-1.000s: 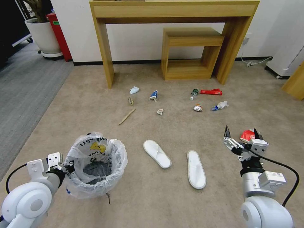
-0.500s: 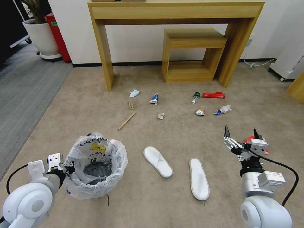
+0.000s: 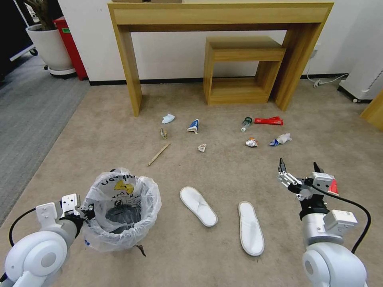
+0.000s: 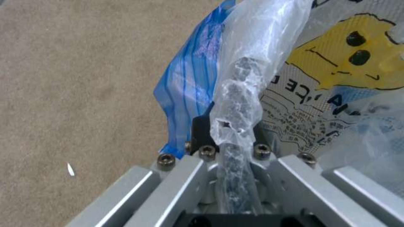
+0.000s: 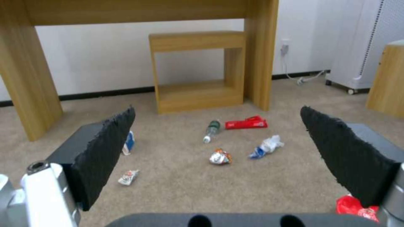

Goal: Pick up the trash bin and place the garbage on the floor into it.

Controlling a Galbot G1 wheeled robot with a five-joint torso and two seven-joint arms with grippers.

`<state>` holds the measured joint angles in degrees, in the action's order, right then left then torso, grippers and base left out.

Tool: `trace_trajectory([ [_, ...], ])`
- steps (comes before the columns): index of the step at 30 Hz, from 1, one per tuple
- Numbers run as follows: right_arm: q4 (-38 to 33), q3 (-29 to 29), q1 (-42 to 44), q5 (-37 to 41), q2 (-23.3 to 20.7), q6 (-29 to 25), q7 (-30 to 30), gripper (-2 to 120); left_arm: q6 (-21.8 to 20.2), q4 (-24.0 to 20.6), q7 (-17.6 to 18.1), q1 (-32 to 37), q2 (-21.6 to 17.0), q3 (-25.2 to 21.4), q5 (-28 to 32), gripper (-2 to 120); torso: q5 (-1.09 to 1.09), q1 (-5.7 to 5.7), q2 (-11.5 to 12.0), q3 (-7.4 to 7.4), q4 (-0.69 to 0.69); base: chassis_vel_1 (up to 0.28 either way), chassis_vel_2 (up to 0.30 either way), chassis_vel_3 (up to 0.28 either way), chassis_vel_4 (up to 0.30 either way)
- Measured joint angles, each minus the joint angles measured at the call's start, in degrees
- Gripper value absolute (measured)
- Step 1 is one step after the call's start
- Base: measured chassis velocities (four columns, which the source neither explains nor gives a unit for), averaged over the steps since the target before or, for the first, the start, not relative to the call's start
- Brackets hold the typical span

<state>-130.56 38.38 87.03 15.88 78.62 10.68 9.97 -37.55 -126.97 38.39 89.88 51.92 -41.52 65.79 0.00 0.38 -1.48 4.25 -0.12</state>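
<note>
The trash bin, lined with a crinkly printed bag, hangs just above the beige floor at the lower left. My left gripper is shut on its bagged rim. My right gripper is open and holds nothing, low over the carpet at the right. A crushed red-white cup lies just beyond it. Garbage ahead: two white slippers, a wooden stick, a blue-white wrapper, a green bottle, a red packet, a crumpled silver-orange wrapper.
A tall wooden console table stands against the wall with a small wooden stool under it. Grey ribbed carpet, a white planter and a red box lie at the left. A white appliance and a cable sit at the right.
The whole picture has shifted, with the litter and slippers sliding lower, so the camera has moved. The red-white cup now sits behind my right gripper. Both grippers keep their states.
</note>
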Motion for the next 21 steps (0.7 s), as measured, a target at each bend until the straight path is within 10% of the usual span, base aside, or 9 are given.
trace_trajectory([
  [21, 0.00, 0.78, 0.06, -1.25, -0.20, -1.65, -1.81, 87, 0.44, -0.08, -0.05, 0.41, 0.46, 0.18, -1.08, 0, 0.00, -0.01, 0.00, 0.00, 0.00, 0.000, 0.000, 0.000, 0.000],
])
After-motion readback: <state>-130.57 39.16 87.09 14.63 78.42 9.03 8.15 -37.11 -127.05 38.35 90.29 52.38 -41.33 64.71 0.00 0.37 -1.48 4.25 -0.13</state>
